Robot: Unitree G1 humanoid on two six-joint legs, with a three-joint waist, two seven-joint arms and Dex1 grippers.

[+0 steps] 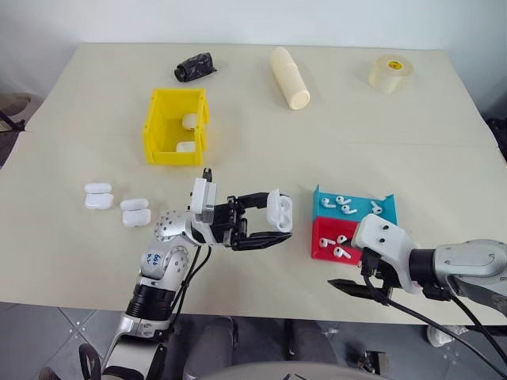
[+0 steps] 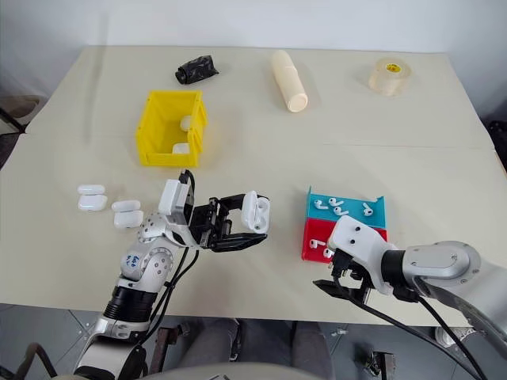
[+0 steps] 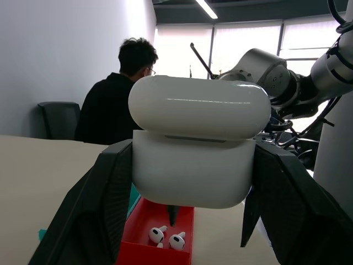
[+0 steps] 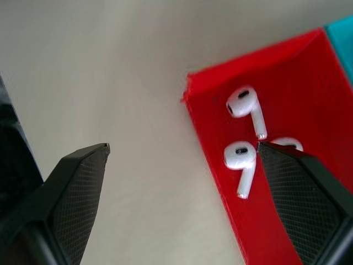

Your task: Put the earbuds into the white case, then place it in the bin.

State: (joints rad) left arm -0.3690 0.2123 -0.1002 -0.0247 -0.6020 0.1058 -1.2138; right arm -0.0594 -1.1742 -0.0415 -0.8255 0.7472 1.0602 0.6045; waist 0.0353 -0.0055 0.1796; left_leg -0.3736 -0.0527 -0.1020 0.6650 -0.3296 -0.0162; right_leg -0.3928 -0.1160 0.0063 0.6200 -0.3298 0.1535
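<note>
White case (image 1: 280, 210) sits clamped in the left gripper (image 1: 265, 219) above the beige table (image 1: 253, 127), no readable branding anywhere. Right gripper (image 4: 182, 152) gapes wide, empty, over the red tray (image 4: 220, 116) holding earbuds (image 4: 242, 157). Office windows behind.

Bright yellow rectangular plastic bin (image 1: 176, 127) stands behind the left end effector (image 1: 268, 226); small blue tray (image 1: 354, 207) sits directly behind small red tray (image 1: 333, 241), both on the bench (image 1: 261, 150) at right.
</note>
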